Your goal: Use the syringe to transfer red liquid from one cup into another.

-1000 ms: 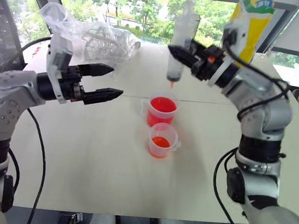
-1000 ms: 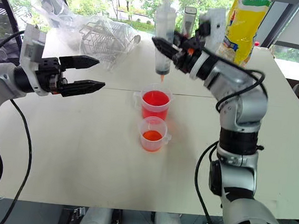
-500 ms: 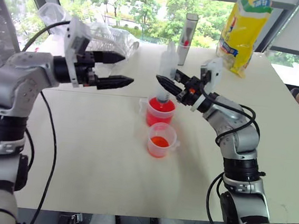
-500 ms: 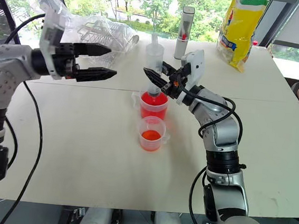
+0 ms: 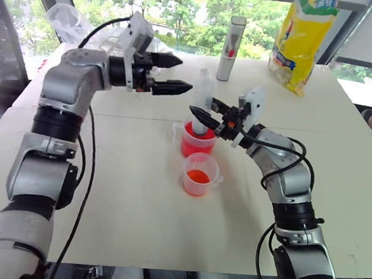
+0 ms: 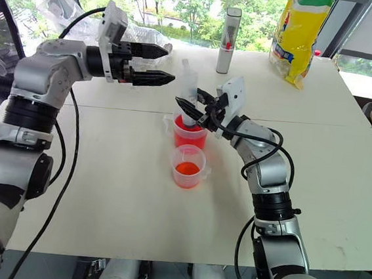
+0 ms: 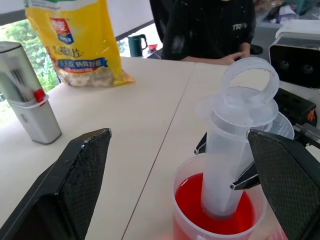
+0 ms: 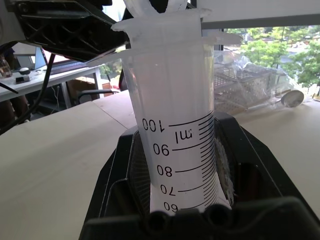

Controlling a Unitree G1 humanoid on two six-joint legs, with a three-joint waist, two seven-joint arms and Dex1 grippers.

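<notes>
The right gripper [image 6: 188, 105] is clenching the clear syringe [image 5: 203, 105] round its barrel, long axis near upright, tip dipping down into the red liquid [image 7: 215, 220] of the handled cup [image 5: 198, 139]. At 10 o'clock from it, the left gripper [image 5: 176, 74] is hanging spread wide, holding nothing. The smaller plain cup [image 6: 189, 167] is sitting at 6 o'clock. The right wrist view is showing printed scale marks; the left wrist view is showing the ringed white plunger [image 7: 248, 85].

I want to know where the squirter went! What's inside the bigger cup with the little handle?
The cup with the handle holds red liquid, and the syringe stands in it, gripped by the right end effector. The syringe's tip is hidden in the liquid.
</notes>
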